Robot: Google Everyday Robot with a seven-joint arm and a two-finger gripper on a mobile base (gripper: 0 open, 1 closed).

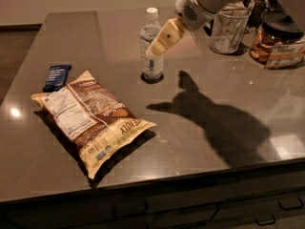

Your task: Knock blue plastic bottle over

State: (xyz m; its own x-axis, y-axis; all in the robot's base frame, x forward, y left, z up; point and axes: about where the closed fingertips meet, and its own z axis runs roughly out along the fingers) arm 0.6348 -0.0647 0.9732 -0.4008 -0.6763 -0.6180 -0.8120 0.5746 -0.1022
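One gripper (154, 50), fingers (167, 34) wide open, tips at the upright blue plastic bottle (152, 67)'s shoulder.

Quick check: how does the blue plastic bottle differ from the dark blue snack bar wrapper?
The blue plastic bottle stands upright; the snack bar wrapper lies flat. The bottle is clear with a white cap; the wrapper is opaque dark blue. The gripper is at the bottle's upper body, well away from the wrapper. Both rest on the table.
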